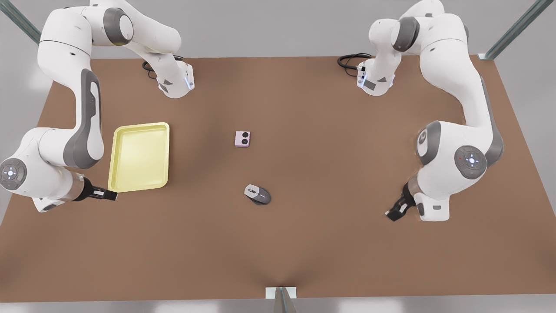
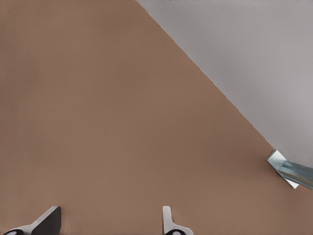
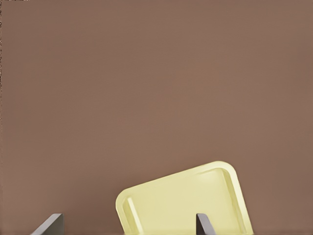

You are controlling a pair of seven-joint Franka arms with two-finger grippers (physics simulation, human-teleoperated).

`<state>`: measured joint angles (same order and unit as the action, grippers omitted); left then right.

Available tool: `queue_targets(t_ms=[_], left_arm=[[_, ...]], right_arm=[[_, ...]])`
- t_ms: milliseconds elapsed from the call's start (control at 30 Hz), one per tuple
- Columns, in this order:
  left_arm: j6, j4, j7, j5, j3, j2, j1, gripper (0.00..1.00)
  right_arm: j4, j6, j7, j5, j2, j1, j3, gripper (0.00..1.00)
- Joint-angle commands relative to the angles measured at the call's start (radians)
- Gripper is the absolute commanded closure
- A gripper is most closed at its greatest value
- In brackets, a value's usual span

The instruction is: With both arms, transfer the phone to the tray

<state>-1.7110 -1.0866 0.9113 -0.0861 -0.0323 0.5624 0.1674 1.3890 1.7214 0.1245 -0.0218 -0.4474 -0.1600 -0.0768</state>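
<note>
- Right end effector [image 1: 106,194], fingers spread and empty, hovers at the tray's [image 1: 140,157] near corner on the front view's left.
- Left end effector [image 1: 396,211], also spread and empty, waits over bare counter [image 1: 330,174] opposite.
- The phone [image 1: 242,139] lies mid-counter, apart from the tray; a grey mouse [image 1: 257,194] sits nearby.

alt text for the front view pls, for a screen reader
A pink phone lies mid-table, apart from the empty yellow tray toward the front view's left, with a grey mouse nearer the camera. The right gripper, open, sits beside the tray's corner; the left gripper, open, waits at the front view's right.
</note>
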Motion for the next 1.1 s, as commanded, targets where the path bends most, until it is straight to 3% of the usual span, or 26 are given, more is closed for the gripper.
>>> queue_targets(t_ms=[0, 67, 100, 133, 167, 333, 433, 533, 700, 900, 967, 1067], left_arm=[[0.139, 0.001, -0.928, -0.004, -0.011, -0.027, -0.031, 0.0], [0.145, -0.093, -1.12, -0.009, -0.012, -0.134, -0.084, 0.0], [0.116, -0.209, -1.121, -0.02, -0.018, -0.219, -0.101, 0.0], [-0.098, -0.458, -1.118, -0.018, -0.021, -0.358, -0.101, 0.0], [-0.171, -0.593, -1.12, -0.008, -0.02, -0.435, -0.101, 0.0], [-0.136, -0.59, -1.083, -0.001, -0.018, -0.423, -0.101, 0.0], [-0.113, -0.589, -1.057, 0.0, -0.017, -0.43, -0.101, 0.0], [-0.076, -0.589, -1.051, 0.0, -0.012, -0.432, -0.1, 0.0], [-0.078, -0.587, -1.008, 0.065, -0.011, -0.43, -0.094, 0.0], [-0.079, -0.589, -1.006, 0.071, -0.009, -0.423, -0.094, 0.0], [-0.076, -0.589, -1.006, 0.071, -0.011, -0.424, -0.094, 0.0], [-0.067, -0.59, -1.003, 0.071, -0.009, -0.423, -0.094, 0.0]], right_arm=[[-0.001, 0.0, -0.003, -0.009, 0.003, 0.004, 0.0, 0.0], [-0.017, 0.001, 0.021, -0.009, 0.006, 0.013, -0.009, 0.0], [-0.087, -0.005, 0.087, -0.023, 0.004, 0.092, -0.011, 0.0], [-0.096, -0.023, 0.096, -0.014, 0.009, 0.137, -0.015, 0.0], [-0.125, -0.097, 0.138, 0.057, 0.015, 0.191, -0.021, 0.0], [-0.038, 0.015, 0.294, -0.047, 0.004, 0.552, -0.018, 0.0], [0.117, 0.113, 0.478, -0.038, 0.036, 0.638, -0.041, 0.0], [0.326, 0.219, 0.742, 0.028, 0.128, 0.643, -0.081, 0.0], [0.418, 0.247, 1.07, 0.031, 0.145, 0.674, -0.104, 0.0], [0.688, 0.56, 1.058, 0.028, 0.188, 0.662, -0.103, 0.0], [0.72, 0.575, 1.035, 0.022, 0.205, 0.672, -0.103, 0.0], [0.783, 0.754, 0.974, 0.022, 0.168, 0.675, -0.103, 0.0]])
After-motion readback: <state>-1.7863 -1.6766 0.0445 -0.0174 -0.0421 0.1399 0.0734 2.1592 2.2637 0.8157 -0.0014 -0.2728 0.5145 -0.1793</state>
